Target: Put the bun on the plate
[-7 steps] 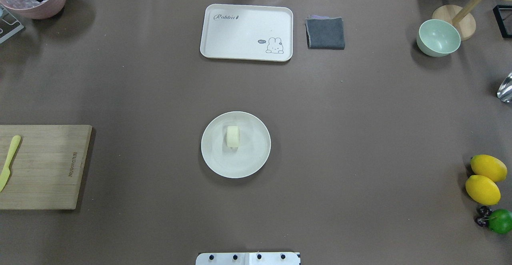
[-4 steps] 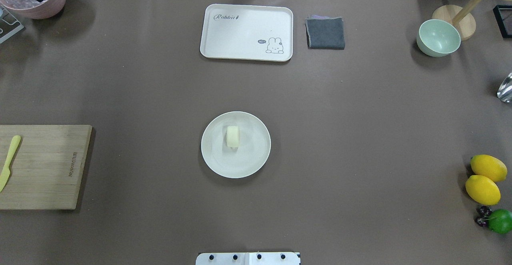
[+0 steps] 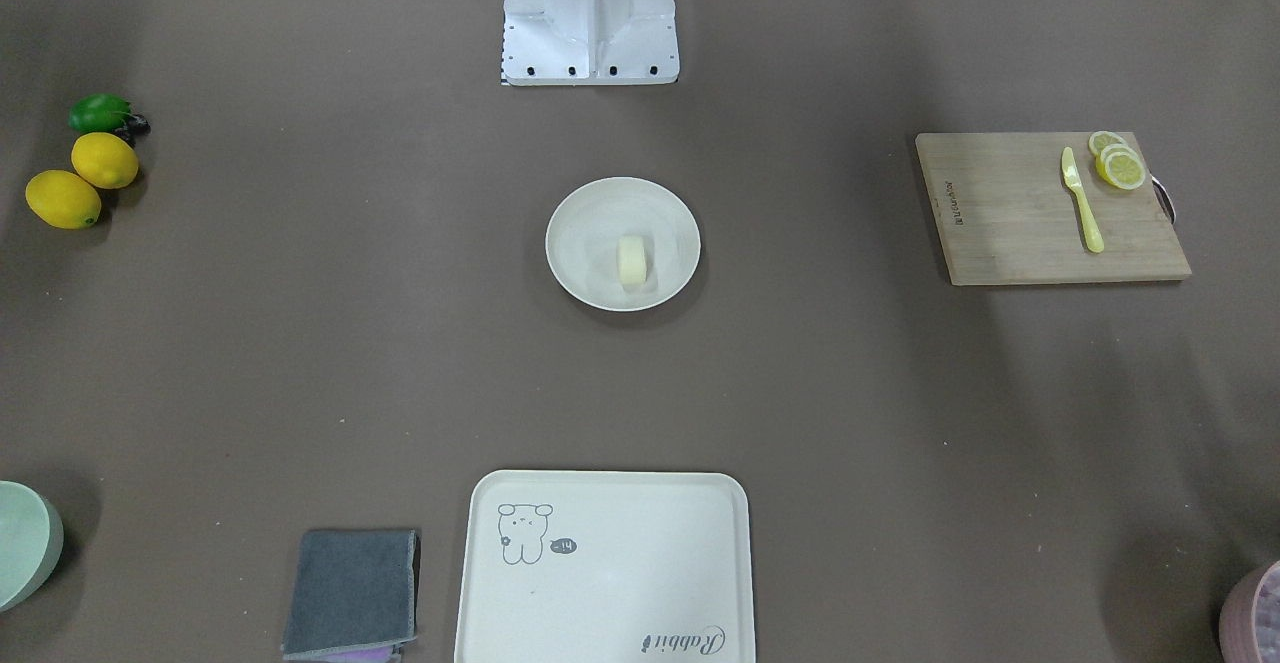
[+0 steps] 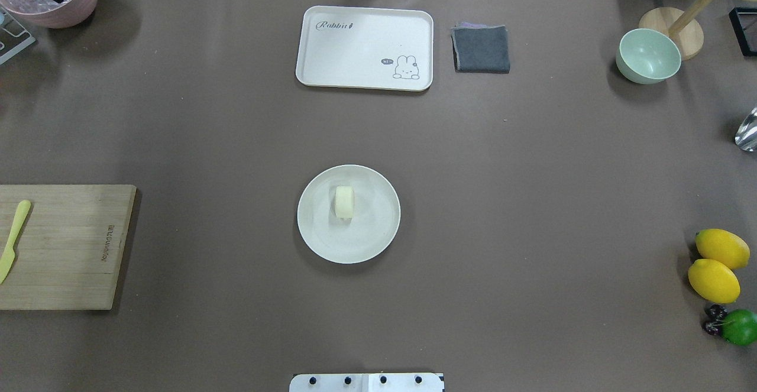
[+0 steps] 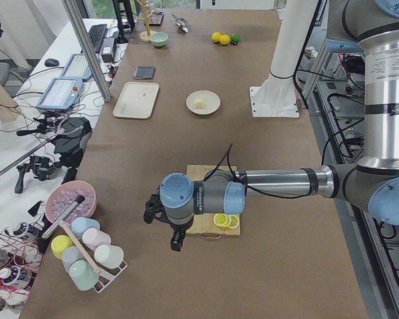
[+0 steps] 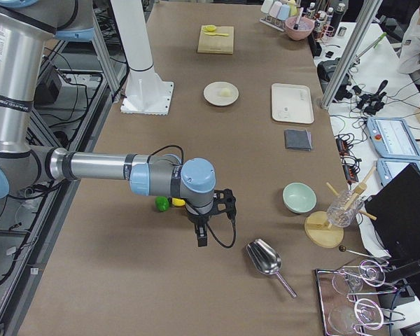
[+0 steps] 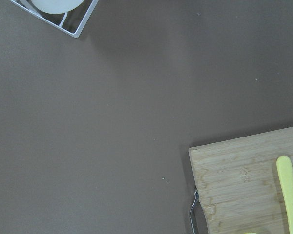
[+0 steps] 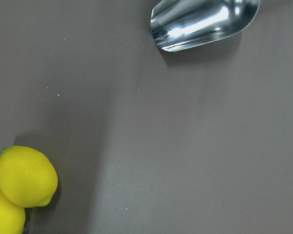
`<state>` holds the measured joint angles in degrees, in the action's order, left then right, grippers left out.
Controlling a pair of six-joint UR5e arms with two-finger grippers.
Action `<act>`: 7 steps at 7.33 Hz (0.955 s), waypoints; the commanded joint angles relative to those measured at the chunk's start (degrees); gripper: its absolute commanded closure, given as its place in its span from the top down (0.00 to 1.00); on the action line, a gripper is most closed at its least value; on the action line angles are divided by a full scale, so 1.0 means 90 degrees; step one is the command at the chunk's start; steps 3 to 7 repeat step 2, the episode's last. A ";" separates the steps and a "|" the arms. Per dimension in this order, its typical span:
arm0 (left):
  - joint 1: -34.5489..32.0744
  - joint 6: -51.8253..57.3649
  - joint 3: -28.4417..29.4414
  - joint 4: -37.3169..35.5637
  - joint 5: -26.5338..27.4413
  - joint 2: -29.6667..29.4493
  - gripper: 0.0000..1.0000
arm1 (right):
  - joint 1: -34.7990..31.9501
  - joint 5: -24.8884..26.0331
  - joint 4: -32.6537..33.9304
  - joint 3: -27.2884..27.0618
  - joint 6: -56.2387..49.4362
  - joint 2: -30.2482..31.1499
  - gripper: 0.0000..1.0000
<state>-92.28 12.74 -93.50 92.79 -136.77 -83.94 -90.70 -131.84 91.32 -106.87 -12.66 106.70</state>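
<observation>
— Layout of the brown-covered table (image 4: 532, 173), left to right as the overhead camera has it?

— Far left, the left gripper (image 5: 175, 240) hangs above the table just off the outer end of the rectangular bamboo cutting board (image 4: 71, 262). Only the side camera catches it, so I cannot tell whether its jaws are parted or closed. On the board lie a pale yellow plastic knife (image 4: 13, 239) and, at its outer edge, a few round yellow lemon slices (image 3: 1118, 163). A round pink bowl of ice (image 4: 71, 7) sits at the far left corner.

— And the middle?

— The round cream-white shallow plate (image 4: 372, 238) is there. The small pale cream rounded bun (image 4: 344, 202) rests inside it, a little off centre toward the far side, with nothing gripping it. Well beyond is the rectangular cream tray with a rabbit drawing (image 4: 355, 49), and just to its right a folded dark grey cloth (image 4: 481, 49).

— The right end?

— A pale green bowl (image 4: 630, 71) is at the far side. Nearer are two whole yellow lemons (image 4: 722, 249), touching each other, with a green lime (image 4: 739, 327) beside them. The right gripper (image 6: 201, 236) hangs over the table between the lemons and a shiny metal scoop (image 8: 205, 22). It too shows only from the side, so I cannot tell how its jaws stand.
</observation>
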 commanded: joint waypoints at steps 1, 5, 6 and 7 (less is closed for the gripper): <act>0.0000 0.0000 0.0008 0.0002 0.0001 0.0000 0.97 | 0.0000 0.0000 0.0000 0.0000 0.0000 0.0000 1.00; 0.0000 0.0000 0.0008 0.0002 0.0001 0.0000 0.97 | 0.0000 0.0000 0.0000 0.0000 -0.0010 0.0000 1.00; 0.0000 0.0000 0.0008 0.0002 0.0001 0.0000 0.97 | 0.0000 0.0000 0.0000 0.0000 -0.0010 0.0000 1.00; 0.0000 0.0000 0.0008 0.0002 0.0001 0.0000 0.97 | 0.0000 0.0000 0.0000 0.0000 -0.0010 0.0000 1.00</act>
